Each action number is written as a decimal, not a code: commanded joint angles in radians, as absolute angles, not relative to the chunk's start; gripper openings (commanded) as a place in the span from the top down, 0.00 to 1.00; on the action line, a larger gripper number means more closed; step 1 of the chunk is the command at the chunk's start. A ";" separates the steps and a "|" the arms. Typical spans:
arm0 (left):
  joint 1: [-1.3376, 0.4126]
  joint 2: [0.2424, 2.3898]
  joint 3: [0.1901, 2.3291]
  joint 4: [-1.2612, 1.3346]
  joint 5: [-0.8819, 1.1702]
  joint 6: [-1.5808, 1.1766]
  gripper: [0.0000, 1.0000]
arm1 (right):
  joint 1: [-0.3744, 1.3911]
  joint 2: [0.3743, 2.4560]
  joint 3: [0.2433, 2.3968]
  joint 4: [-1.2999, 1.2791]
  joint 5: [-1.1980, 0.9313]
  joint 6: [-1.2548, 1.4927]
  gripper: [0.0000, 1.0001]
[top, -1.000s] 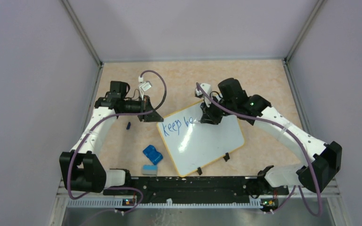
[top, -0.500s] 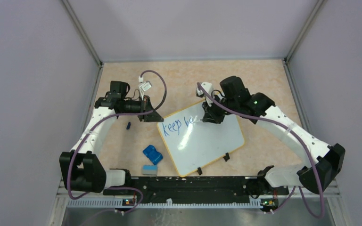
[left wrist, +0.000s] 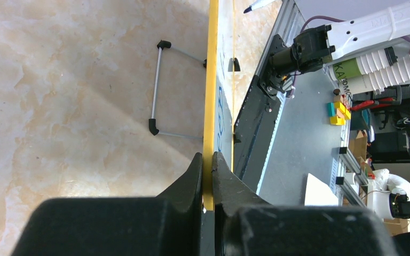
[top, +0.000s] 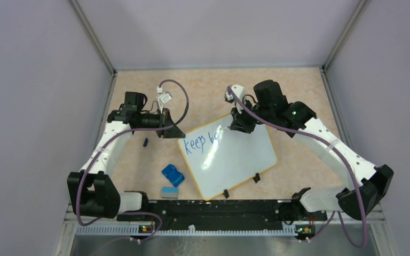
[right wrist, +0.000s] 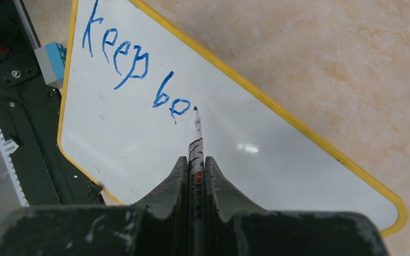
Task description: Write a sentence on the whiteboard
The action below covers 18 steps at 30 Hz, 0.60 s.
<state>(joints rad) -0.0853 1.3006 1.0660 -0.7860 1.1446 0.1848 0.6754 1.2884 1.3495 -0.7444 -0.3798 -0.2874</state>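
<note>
Two grippers are busy: the left gripper pinches the rim of the whiteboard propped up mid-desk; the right gripper clamps a marker, its tip just beside the sentence, "keep be".

The left gripper clamps the whiteboard by its yellow rim.

We see a white whiteboard with a yellow rim, bearing blue lettering. The marker is white with black markings and a dark tip. The table is beige, marbled with paler veins. The left hand and right hand are black. A small block is bright blue.
</note>
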 commanded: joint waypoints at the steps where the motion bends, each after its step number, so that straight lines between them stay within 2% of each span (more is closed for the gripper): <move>1: -0.117 1.306 1.057 -0.807 1.105 0.201 1.00 | 0.661 1.293 1.399 -0.703 -0.375 -0.282 1.00; 18: -0.117 1.304 1.054 -0.808 1.106 0.199 1.00 | 0.661 1.330 1.384 -0.663 -0.374 -0.279 1.00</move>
